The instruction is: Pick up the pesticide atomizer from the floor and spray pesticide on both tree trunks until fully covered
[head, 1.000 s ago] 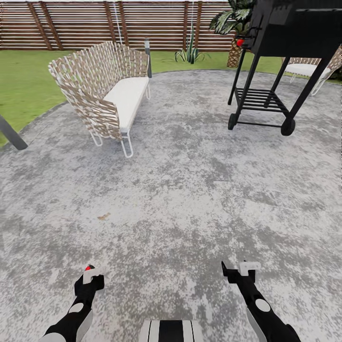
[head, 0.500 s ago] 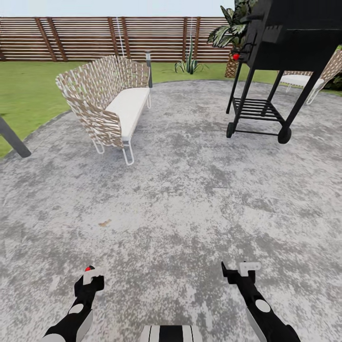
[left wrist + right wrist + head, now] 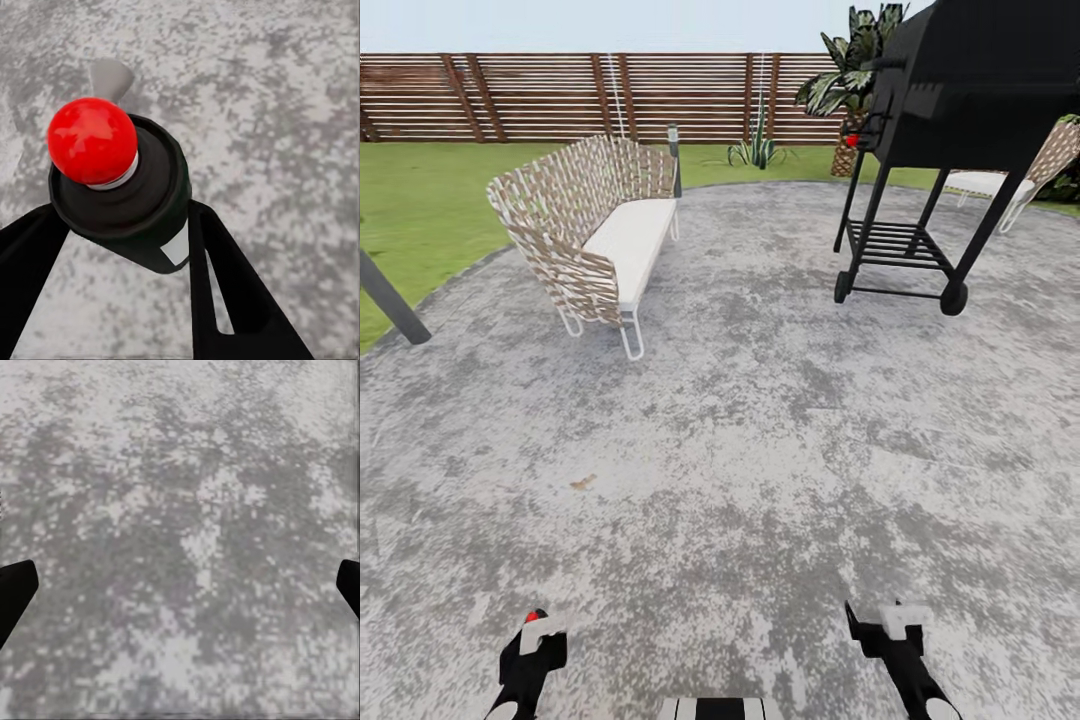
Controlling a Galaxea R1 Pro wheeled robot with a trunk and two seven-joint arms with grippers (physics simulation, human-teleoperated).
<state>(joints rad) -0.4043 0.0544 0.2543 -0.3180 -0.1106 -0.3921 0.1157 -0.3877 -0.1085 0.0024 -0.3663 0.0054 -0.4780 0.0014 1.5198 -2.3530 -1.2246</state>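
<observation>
The left end effector grips a black red-capped bottle bearing an unreadable white label; the right end effector gapes apart.

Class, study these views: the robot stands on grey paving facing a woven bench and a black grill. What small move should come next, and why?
Probably keep tilting the upper body and head view up while staying in place, scanning for trunks. The left gripper seems to hold a dark bottle with a red knob, the right gripper is open over bare stone, and ahead stand the bench, grill and fence.
</observation>
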